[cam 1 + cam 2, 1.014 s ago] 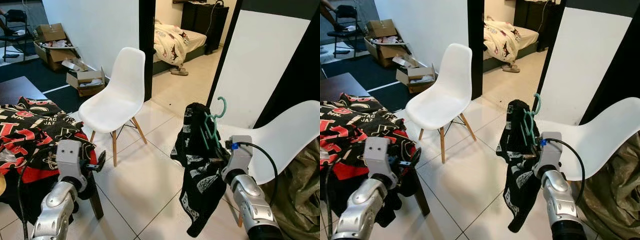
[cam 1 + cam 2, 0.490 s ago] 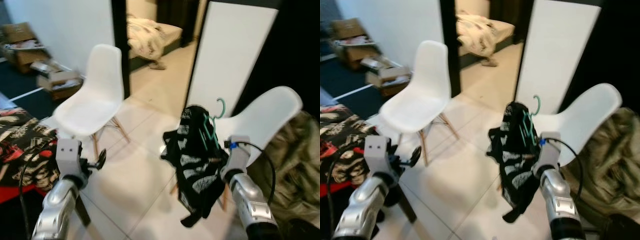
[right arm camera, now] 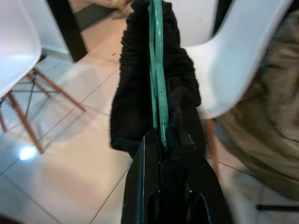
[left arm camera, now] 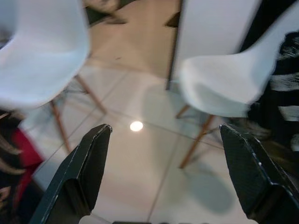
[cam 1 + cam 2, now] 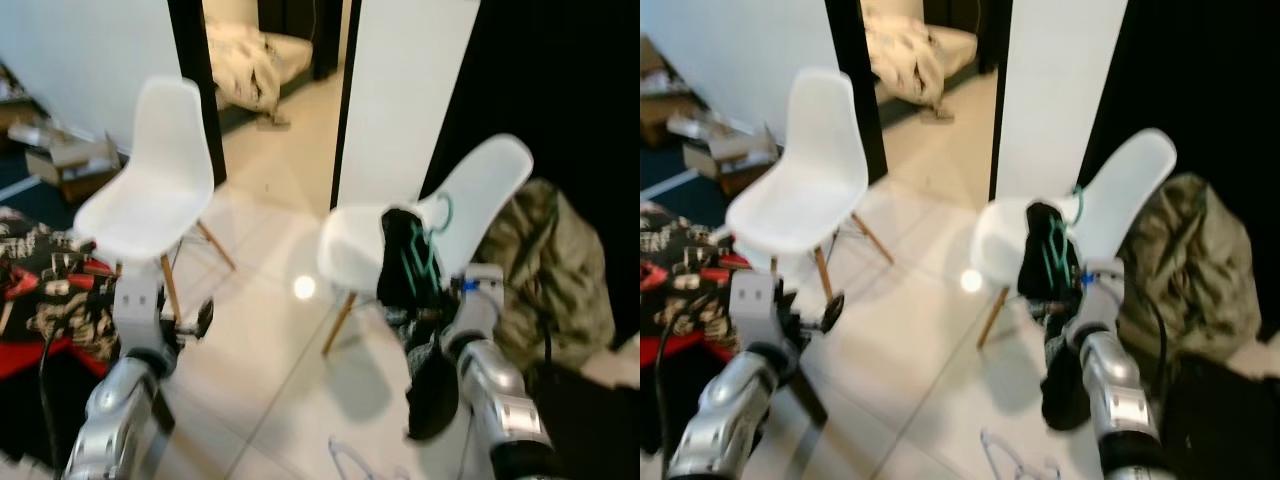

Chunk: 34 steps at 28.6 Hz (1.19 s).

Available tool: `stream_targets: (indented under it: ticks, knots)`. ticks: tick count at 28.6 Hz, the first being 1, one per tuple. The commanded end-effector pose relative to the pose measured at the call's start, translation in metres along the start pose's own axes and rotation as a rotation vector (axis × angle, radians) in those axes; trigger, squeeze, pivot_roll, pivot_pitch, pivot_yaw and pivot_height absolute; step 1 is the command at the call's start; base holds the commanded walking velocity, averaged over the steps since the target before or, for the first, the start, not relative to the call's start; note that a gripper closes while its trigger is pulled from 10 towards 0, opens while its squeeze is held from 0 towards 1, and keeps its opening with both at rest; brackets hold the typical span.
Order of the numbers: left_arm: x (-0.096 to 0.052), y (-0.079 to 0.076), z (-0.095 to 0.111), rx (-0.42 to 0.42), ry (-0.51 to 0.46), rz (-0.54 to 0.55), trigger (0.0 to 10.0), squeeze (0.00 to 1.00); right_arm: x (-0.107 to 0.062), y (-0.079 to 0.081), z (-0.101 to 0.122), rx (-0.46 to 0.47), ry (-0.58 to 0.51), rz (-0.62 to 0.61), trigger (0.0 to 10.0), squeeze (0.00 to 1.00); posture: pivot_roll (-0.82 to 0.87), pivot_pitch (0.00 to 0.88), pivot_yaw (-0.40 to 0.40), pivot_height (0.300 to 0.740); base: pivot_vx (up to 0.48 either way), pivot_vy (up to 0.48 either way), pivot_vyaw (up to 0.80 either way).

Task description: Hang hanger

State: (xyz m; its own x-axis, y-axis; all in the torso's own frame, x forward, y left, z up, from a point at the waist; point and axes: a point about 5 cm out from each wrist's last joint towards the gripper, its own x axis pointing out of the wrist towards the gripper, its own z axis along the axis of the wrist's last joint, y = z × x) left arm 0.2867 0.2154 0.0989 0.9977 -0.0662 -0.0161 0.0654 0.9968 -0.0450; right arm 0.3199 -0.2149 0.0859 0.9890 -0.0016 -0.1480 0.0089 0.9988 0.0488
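Ahead, a white door panel [image 5: 415, 95] stands against black walls, with a doorway beside it opening onto a bed [image 5: 245, 60]. Two white chairs sit on the pale tiled floor [image 5: 275, 340]: the left chair [image 5: 150, 185] near a red-and-black printed cloth [image 5: 45, 290], and the right chair [image 5: 440, 215] just beside an olive heap of fabric [image 5: 545, 265] (a bag or blanket, hard to tell). A cardboard box [image 5: 70, 165] lies by the left wall. The right gripper [image 3: 163, 140] is clamped on the green hanger [image 5: 425, 245], which carries a black garment [image 5: 415, 310] and is held up in front of the right chair's seat. The left gripper [image 4: 163, 163] has its fingers spread wide, grasping nothing, over the floor between the chairs. A thin wire hanger [image 5: 1015, 462] lies on the tiles near the robot.
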Motion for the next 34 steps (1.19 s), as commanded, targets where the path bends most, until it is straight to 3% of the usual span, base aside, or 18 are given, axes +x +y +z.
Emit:
stream_targets:
  ticks: [1, 7, 20, 25, 28, 34]
  knots:
    - [-0.002, -0.001, -0.005, -0.01, 0.02, -0.004, 10.0, 0.0, 0.001, 0.0, 0.009, 0.005, -0.054, -0.002, 10.0, 0.0, 0.02, 0.0, -0.054, 0.74, -0.337, 0.0, -0.79]
    - [-0.002, -0.002, -0.005, -0.017, 0.021, -0.014, 10.0, 0.0, 0.001, -0.001, 0.008, 0.01, -0.047, -0.011, 10.0, 0.0, 0.02, 0.0, -0.052, 0.74, -0.33, 0.0, -0.79]
    - [0.0, -0.004, -0.004, -0.095, 0.029, -0.093, 10.0, 0.0, 0.002, -0.004, 0.008, 0.021, -0.044, -0.04, 10.0, 0.0, 0.01, 0.0, -0.05, 0.74, 0.0, 0.0, -0.79]
    - [0.005, -0.002, -0.003, -0.124, 0.023, -0.075, 10.0, 0.0, 0.003, -0.006, 0.009, 0.023, -0.046, -0.053, 10.0, 0.0, 0.0, 0.0, -0.053, 0.74, 0.0, 0.0, -0.79]
    - [0.01, 0.005, 0.002, -0.145, -0.006, -0.002, 10.0, 0.0, 0.002, -0.01, 0.01, 0.023, -0.051, -0.083, 10.0, 0.0, -0.01, 0.0, -0.055, 0.74, 0.0, 0.0, -0.79]
    - [0.012, 0.001, 0.003, -0.149, -0.007, -0.051, 10.0, 0.0, -0.001, -0.023, 0.012, 0.022, -0.062, -0.194, 10.0, 0.0, -0.02, 0.0, -0.059, 0.74, 0.0, 0.0, -0.79]
